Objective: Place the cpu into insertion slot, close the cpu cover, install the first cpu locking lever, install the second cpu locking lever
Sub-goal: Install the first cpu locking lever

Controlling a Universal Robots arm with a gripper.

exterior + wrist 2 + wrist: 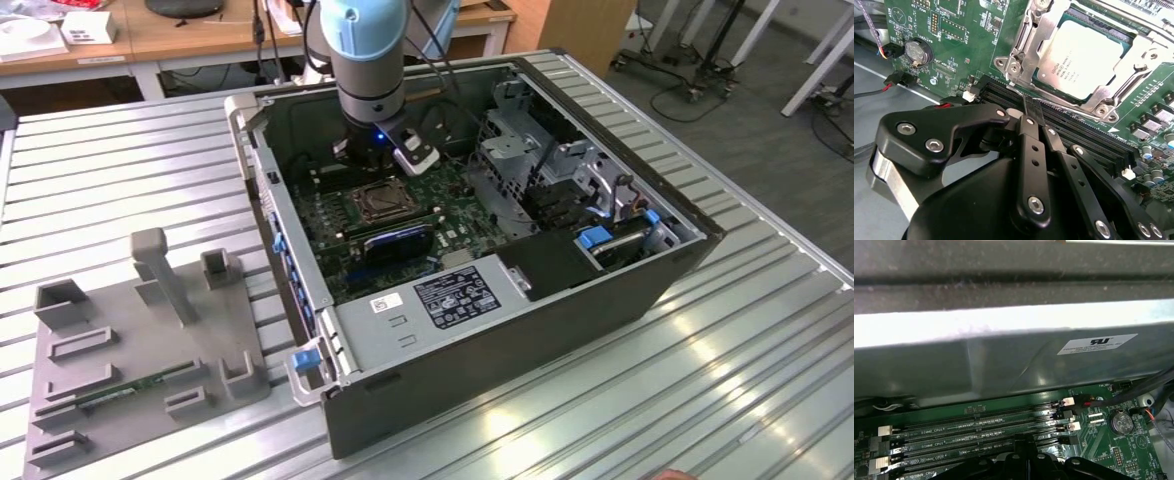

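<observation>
My fingers [1032,112] are pressed together with nothing between them. Their tip is poised over the long black memory slots [1089,142], just beside the insertion slot [378,202]. The cpu [1081,57] sits in that slot, silvery top up, and the cpu cover [1141,50] lies flat around it. The open computer case [441,350] rests on the ribbed table [134,150].

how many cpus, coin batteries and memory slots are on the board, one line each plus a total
cpu: 1
coin battery: 1
memory slots: 8
total: 10
</observation>
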